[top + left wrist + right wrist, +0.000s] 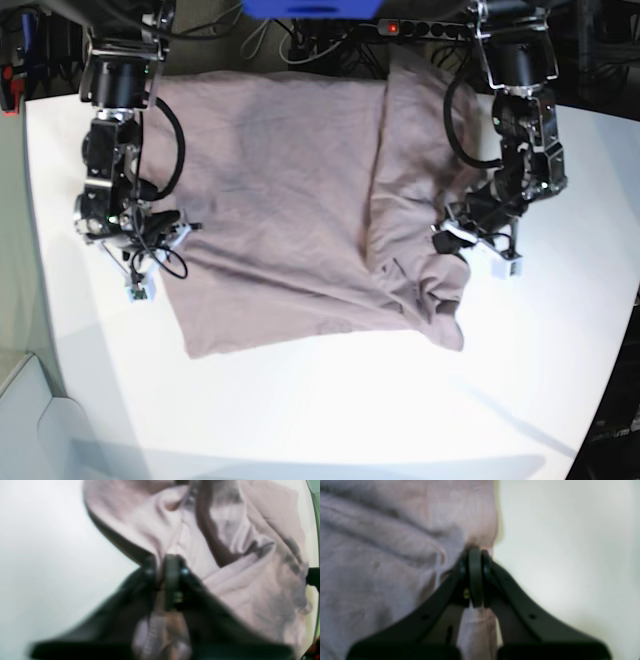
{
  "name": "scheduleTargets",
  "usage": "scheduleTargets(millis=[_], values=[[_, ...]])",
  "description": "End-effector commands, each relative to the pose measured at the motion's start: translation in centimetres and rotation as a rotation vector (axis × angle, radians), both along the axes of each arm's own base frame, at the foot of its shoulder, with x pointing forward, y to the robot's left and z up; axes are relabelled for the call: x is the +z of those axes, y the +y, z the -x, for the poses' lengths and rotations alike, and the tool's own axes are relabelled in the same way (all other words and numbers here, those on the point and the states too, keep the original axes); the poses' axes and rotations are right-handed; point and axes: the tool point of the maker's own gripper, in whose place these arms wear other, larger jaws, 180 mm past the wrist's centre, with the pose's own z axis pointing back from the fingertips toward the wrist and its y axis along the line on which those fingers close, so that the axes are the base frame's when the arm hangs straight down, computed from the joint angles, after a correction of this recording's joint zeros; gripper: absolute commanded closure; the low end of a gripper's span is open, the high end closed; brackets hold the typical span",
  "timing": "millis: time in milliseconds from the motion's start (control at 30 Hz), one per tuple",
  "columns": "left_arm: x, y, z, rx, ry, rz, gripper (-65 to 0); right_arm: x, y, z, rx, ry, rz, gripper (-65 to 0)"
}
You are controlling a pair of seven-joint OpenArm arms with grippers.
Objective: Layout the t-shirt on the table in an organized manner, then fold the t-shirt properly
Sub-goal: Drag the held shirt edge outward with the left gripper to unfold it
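While the t-shirt lay spread over the table, its hem toward the near edge | right side bunched in folds | left gripper was clamped on fabric at that side | right gripper was clamped on the opposite edge.

Mauve t-shirt lies spread on the white table, one side rumpled.

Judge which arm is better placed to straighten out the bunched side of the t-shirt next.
Left. The left gripper is shut on the t-shirt right at the folded-over, wrinkled side, while the right gripper pinches the flatter opposite edge, so it probably just anchors.
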Motion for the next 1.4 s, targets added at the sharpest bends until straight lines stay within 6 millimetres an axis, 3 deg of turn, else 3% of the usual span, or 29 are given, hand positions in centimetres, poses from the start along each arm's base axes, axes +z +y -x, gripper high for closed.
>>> scheduleTargets(millis=[0,167,267,433,633,800,1033,1367], values=[[1.6,1.3,-1.3,0.030,-0.054,-0.009,0.0,0.5,-0.4,-0.3,-0.002,-0.001,0.010,0.0],[2.4,2.7,-1.8,0.046,-0.071,-0.029,-0.3,0.5,-0.4,-0.3,-0.002,-0.002,0.010,0.0],[4.4,3.6,-2.3,0.062,-0.125,-0.024,-0.3,0.5,-0.4,-0.3,-0.002,-0.002,0.010,0.0],[6.8,7.2,-2.7,0.120,-0.154,-0.027,-0.3,0.5,-0.4,-0.3,-0.002,-0.002,0.010,0.0],[8.4,10.7,-3.1,0.147,-0.173,-0.086,-0.2,-2.2,-0.1,0.3,-0.009,0.047,-0.023,0.0],[8.1,13.4,-2.4,0.180,-0.151,-0.128,-0.2,-3.8,-0.1,0.8,-0.017,0.074,-0.040,0.0],[7.2,19.3,-0.7,0.281,-0.085,-0.158,-0.2,-3.6,-0.2,0.6,-0.017,0.065,-0.036,0.0],[7.0,22.9,0.9,0.365,-0.060,-0.161,-0.2,-2.7,-1.8,-0.2,-0.026,0.049,-0.010,0.0]])
